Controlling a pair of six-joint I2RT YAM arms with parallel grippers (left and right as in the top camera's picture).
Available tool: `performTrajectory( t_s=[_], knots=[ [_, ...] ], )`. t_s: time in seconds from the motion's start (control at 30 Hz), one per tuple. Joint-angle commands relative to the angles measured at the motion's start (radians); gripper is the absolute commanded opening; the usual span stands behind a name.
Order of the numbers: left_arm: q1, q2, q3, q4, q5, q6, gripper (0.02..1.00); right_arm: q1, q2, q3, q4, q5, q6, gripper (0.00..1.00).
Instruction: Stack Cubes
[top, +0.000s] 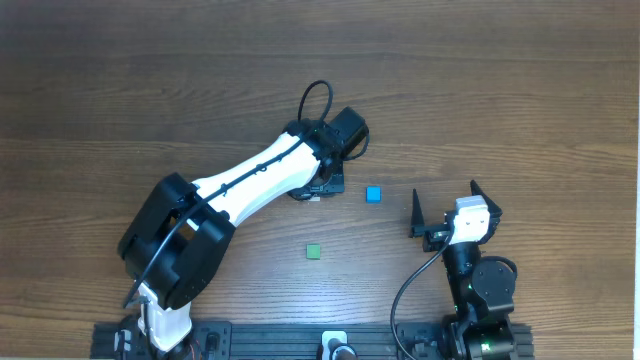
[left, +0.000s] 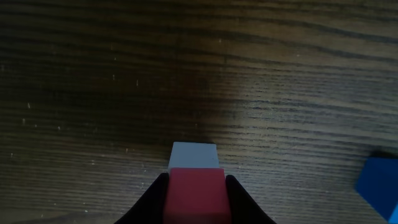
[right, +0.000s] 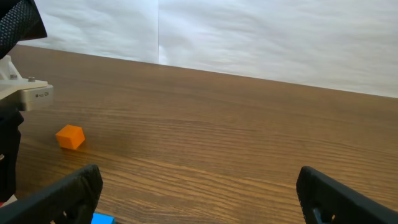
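Observation:
A red cube (left: 196, 198) sits between the fingers of my left gripper (left: 196, 184), which is shut on it. A pale grey cube (left: 194, 155) lies right against it on the far side; I cannot tell whether the red one rests on it. In the top view the left gripper (top: 318, 190) is mid-table, mostly hidden under its own wrist. A blue cube (top: 373, 193) (left: 379, 190) lies just right of it. A green cube (top: 313, 251) lies nearer the bases. My right gripper (top: 445, 208) (right: 199, 174) is open and holds nothing, right of the blue cube. An orange cube (right: 69, 137) lies farther off.
The left arm (top: 250, 180) crosses the table diagonally from the bottom left. Its wrist (right: 15, 93) stands at the edge of the right wrist view. A pale wall (right: 249, 37) runs behind the table's far edge. Bare wood (top: 500, 80) spreads across the far side and the right.

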Motion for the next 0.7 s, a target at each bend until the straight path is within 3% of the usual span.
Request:
performTrajectory(
  t_s=[0.03,0.7],
  knots=[
    [0.006,0.016,0.022,-0.001,-0.012,-0.013,0.108,-0.005,-0.009,-0.008,0.000,-0.008,-0.002,0.993],
    [0.006,0.016,0.022,-0.009,-0.024,-0.014,0.121,-0.005,-0.009,-0.008,0.000,-0.008,-0.002,0.993]
  ],
)
